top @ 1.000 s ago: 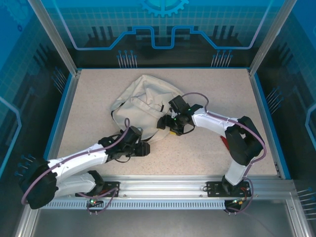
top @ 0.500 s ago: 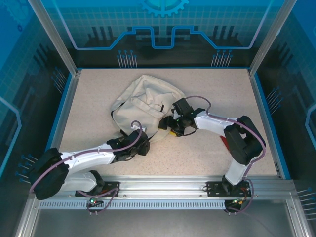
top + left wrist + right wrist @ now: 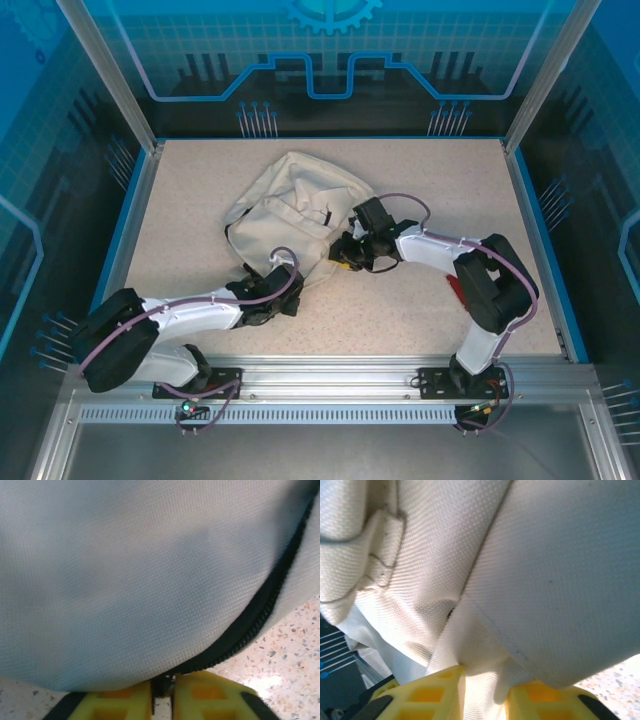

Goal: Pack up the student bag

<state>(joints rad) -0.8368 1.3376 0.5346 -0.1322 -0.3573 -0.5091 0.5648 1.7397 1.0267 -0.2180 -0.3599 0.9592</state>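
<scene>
The student bag (image 3: pixel 290 210), cream-white fabric with thin dark straps, lies crumpled at the middle of the table. My left gripper (image 3: pixel 289 293) is at its near edge. In the left wrist view the yellow fingers (image 3: pixel 120 702) stand almost together, my left gripper (image 3: pixel 162 687) pinching a small dark piece at the bag's black zipper (image 3: pixel 260 625). My right gripper (image 3: pixel 346 259) is at the bag's near right edge. In the right wrist view my right gripper (image 3: pixel 485 685) is closing on a fold of the bag's white fabric (image 3: pixel 555 575).
The speckled table (image 3: pixel 430 180) has a blue raised rim and glass walls all round. A small red thing (image 3: pixel 452 288) lies beside the right arm's elbow, partly hidden by it. Bare tabletop stretches to the right of the bag and behind it.
Both grippers are closing on the bag. The left arm has pushed forward to the bag's near edge, and the right gripper has stayed at the bag's edge.
</scene>
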